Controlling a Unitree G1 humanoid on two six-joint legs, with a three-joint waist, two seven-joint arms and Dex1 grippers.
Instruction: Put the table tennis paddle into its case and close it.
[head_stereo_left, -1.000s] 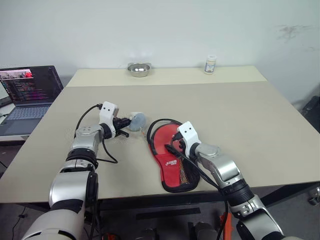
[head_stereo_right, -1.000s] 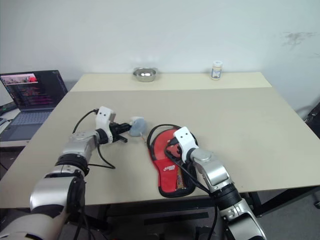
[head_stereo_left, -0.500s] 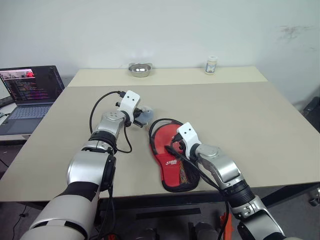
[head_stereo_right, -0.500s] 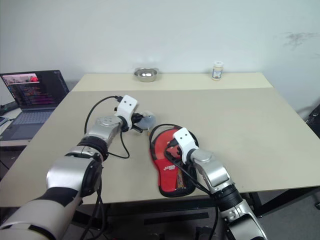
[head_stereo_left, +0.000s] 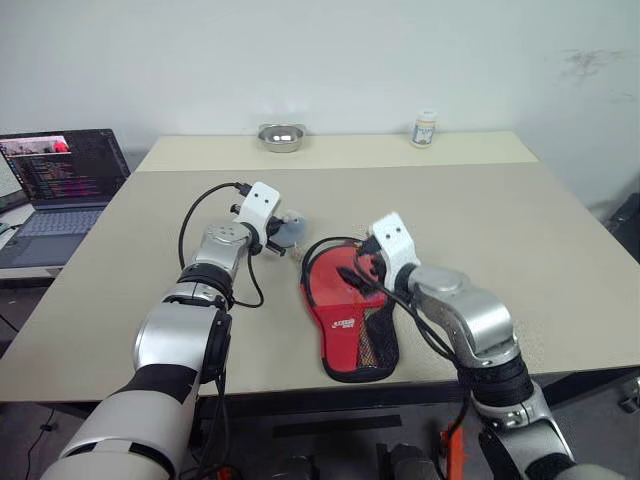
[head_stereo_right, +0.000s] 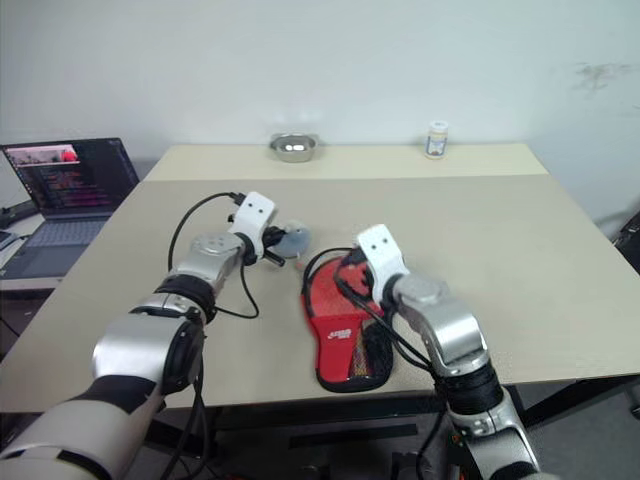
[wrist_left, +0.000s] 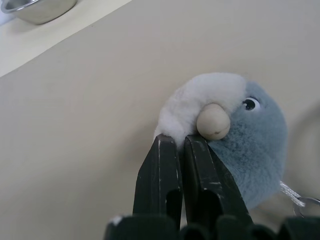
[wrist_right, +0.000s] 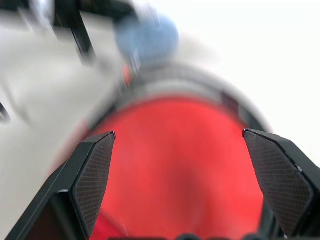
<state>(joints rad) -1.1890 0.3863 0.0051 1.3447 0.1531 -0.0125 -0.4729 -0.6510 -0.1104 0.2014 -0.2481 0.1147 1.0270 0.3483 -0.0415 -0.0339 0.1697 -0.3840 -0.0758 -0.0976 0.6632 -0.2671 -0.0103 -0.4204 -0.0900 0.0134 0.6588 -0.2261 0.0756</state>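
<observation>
Head views: case (head_stereo_left: 345, 318) lies red side up at table (head_stereo_left: 520, 230) front edge, mesh pocket nearest robot. Right gripper (head_stereo_left: 362, 272) hangs just above case's round end, jaws spread wide, nothing between them. Left gripper (head_stereo_left: 276, 235) just left of case top, pinching small blue-grey plush bird (head_stereo_left: 294, 228). Laptop (head_stereo_left: 60, 178) far left; steel bowl (head_stereo_left: 280, 137) and small bottle (head_stereo_left: 424, 128) at far edge.

Left wrist view: fingers (wrist_left: 160, 185) clamped tight on bird's white fluff.

Right wrist view: fingertips (wrist_right: 95, 175) wide apart, red case surface below, blurred.
</observation>
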